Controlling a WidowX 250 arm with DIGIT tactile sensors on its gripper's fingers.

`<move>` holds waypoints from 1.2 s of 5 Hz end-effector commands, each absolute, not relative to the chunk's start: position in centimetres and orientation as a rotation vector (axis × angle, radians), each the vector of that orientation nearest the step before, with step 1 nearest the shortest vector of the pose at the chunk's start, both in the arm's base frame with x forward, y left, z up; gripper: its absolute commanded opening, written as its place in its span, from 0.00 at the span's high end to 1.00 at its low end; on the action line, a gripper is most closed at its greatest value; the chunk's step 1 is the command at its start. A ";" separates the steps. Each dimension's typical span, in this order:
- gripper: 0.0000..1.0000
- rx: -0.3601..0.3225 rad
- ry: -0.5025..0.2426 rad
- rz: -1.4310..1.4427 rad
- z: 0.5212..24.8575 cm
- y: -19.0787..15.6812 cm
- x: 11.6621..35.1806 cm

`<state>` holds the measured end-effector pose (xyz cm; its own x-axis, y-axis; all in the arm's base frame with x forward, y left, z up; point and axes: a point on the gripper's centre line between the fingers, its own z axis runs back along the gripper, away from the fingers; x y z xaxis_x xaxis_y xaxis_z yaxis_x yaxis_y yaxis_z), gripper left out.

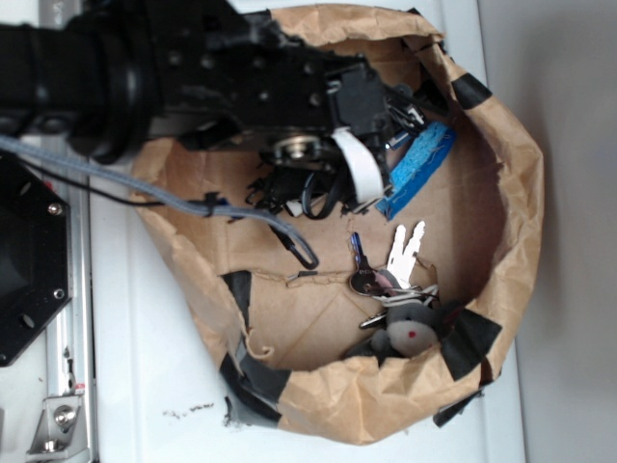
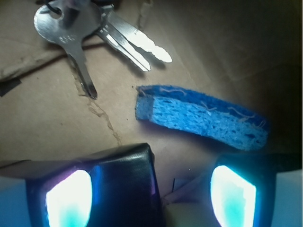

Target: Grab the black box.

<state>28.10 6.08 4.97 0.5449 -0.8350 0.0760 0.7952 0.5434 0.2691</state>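
Black gripper [image 2: 152,191] has its fingers spread and the black box between them, just beside the blue rectangular foam sponge [image 2: 203,118]. The small black box is close to the left finger. Gripper should centre over it before closing.

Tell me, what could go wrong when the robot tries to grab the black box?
1. The blue sponge lies just ahead of the open gripper, so the fingers might close on it by mistake.
2. The black box is close to the left finger, so the aim could be off.
3. The keys lie close beyond the sponge and could get pushed around.
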 end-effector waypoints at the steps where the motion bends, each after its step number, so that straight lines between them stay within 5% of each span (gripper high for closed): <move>1: 0.00 0.249 -0.217 -1.010 4.9 5.2 28.7; 4: 0.00 0.298 -0.118 -1.113 0.4 3.1 26.4; 6: 0.00 0.256 -0.081 -1.123 0.4 2.7 26.1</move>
